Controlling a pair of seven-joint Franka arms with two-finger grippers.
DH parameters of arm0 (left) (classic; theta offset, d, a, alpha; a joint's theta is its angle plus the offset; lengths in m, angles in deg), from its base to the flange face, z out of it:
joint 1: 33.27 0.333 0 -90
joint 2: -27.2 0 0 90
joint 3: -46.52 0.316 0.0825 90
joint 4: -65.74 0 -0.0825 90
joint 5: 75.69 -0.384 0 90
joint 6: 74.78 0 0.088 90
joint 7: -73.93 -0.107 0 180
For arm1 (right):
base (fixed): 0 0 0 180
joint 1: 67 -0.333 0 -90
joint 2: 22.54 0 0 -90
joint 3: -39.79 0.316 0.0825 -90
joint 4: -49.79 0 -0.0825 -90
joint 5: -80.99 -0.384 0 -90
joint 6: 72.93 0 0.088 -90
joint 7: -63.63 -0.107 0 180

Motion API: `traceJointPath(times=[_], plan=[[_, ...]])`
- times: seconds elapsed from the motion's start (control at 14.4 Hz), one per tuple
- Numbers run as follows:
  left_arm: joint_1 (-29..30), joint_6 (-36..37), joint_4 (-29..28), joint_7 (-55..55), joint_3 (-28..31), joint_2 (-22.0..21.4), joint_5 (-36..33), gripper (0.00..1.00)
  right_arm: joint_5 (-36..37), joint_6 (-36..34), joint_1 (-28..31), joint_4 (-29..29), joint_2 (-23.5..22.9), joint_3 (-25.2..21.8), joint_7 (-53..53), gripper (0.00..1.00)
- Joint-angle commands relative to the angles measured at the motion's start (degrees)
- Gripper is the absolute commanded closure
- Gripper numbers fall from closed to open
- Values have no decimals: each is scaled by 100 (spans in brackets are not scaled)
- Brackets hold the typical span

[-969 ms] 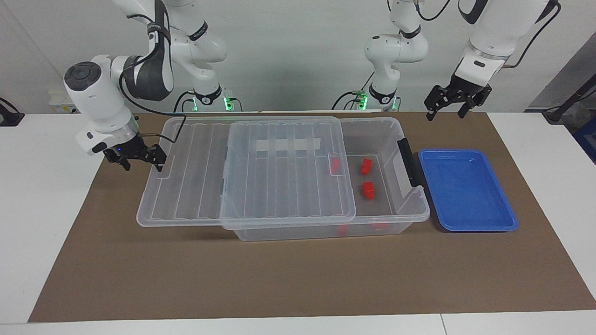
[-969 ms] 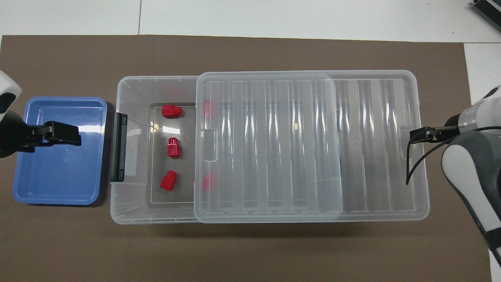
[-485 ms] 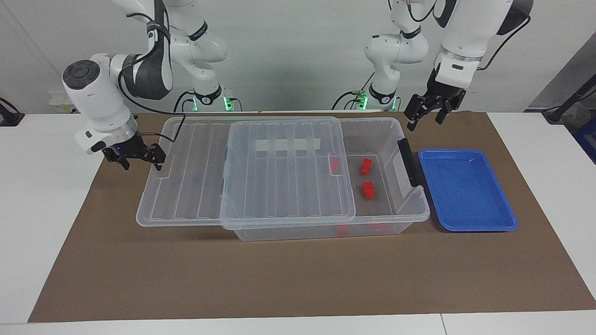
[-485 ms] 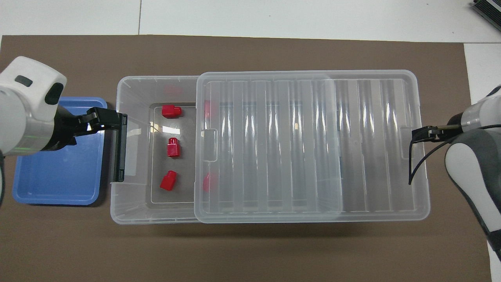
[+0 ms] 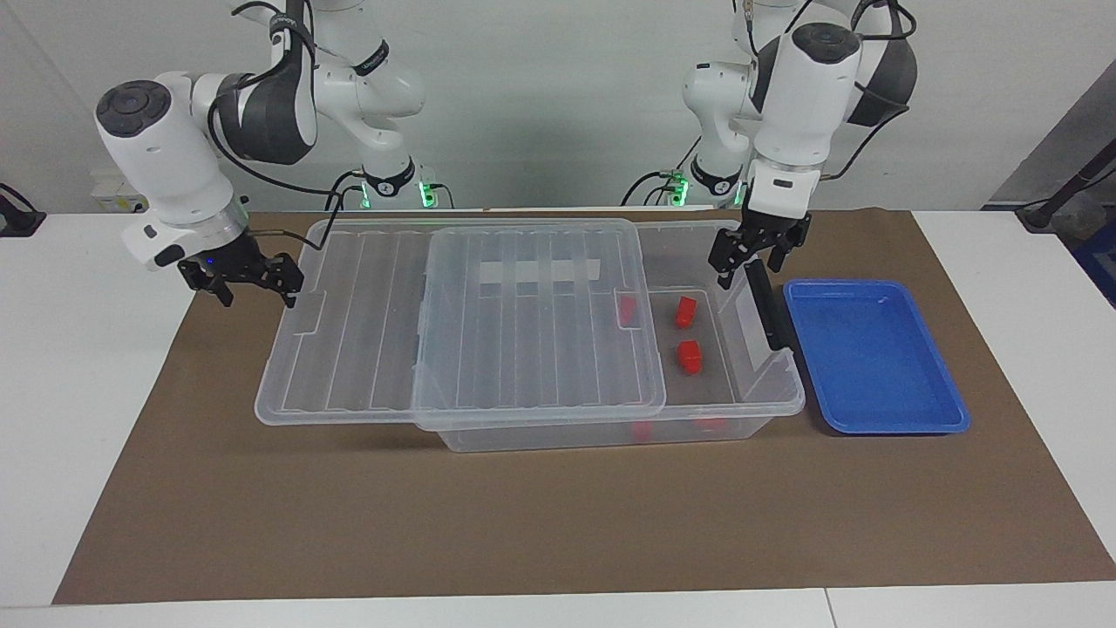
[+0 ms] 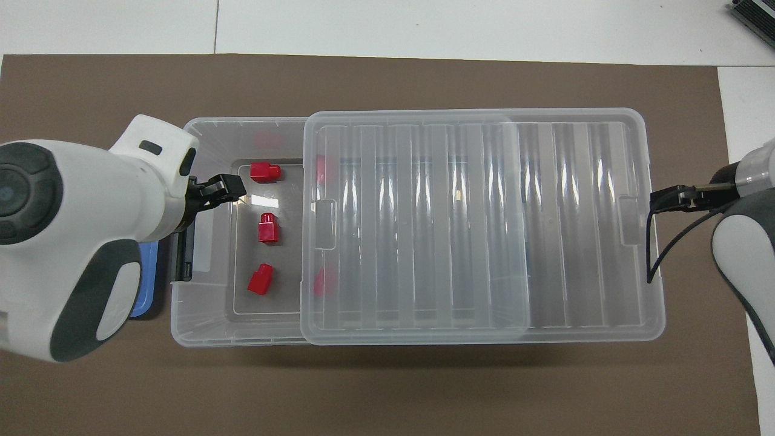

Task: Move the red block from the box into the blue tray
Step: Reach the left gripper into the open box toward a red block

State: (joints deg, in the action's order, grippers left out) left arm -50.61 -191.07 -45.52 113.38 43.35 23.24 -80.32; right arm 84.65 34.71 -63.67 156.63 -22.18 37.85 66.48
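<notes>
**Left arm swings in over the open end of the box**

Facing view: the left gripper [image 5: 747, 255] has moved off the blue tray's end of the table and now hangs, fingers apart and empty, over the uncovered end of the box [image 5: 767, 397], just above the black handle [image 5: 767, 305]. The lid [image 5: 532, 323] sits slid toward the right arm's end. 2 red blocks show clear in the gap, including the red block [image 5: 686, 311] closest under the gripper. The blue tray [image 5: 876, 353] is empty, just beside the box. The right gripper [image 5: 248, 277], fingers apart, has lifted a little at the lid's end and is still moving.

Overhead view: the left gripper [image 6: 218, 189] covers the box end near the red block [image 6: 264, 172]; 3 blocks lie uncovered. The arm hides most of the blue tray [image 6: 145, 284].

Likely next: descend and pick.
</notes>
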Motion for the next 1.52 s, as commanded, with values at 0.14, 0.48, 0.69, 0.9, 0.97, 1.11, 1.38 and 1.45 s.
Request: traceJointPath(times=[0.14,0.48,0.69,0.9,0.97,1.11,1.38,1.45], plan=[[-76,-1096,-282,142,62,527,-178,0,-6,-891,27,-565,289,63,-74,0],[-103,-1598,-291,213,62,853,-196,0,-84,-1737,27,-1051,360,45,-548,0],[-304,-1660,-519,204,62,871,-556,0,-287,-1773,97,-1051,430,-7,-637,0],[-393,-1896,-730,91,62,862,-591,0,-331,-1755,62,-998,465,1,-645,0],[-384,-1941,-791,-136,62,845,-591,0,-322,-1755,27,-981,474,19,-654,0],[-323,-1950,-862,-716,62,810,-591,0,-261,-1685,9,-972,474,45,-672,0],[-173,-2221,-1125,-948,62,809,-591,0,-173,-1711,-428,-981,465,-234,-663,0],[-173,-2371,-1239,-930,62,827,-591,0,-112,-1729,-717,-998,465,-558,-654,0]])
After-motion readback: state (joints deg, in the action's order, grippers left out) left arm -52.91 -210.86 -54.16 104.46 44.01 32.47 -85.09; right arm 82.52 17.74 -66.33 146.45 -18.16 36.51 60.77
